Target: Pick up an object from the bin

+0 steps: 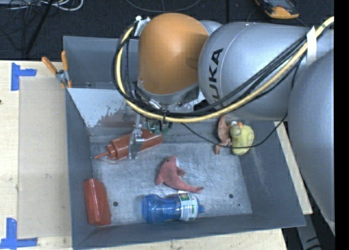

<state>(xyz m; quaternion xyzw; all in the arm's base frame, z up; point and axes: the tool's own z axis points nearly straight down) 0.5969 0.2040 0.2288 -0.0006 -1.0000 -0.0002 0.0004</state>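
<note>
**Over left-middle of bin (77, 156): hand (135, 143) on red bottle (121, 147)**

Can't tell how open the hand is, or if it grips. Red bottle likely light, stiff, slick plastic; take the wide body, not the nozzle.

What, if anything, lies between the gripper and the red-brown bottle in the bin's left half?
Nothing visible does. The gripper is right at the red-brown bottle, over its middle. The pink toy, blue bottle and red block lie apart from it, lower in the view.
</note>
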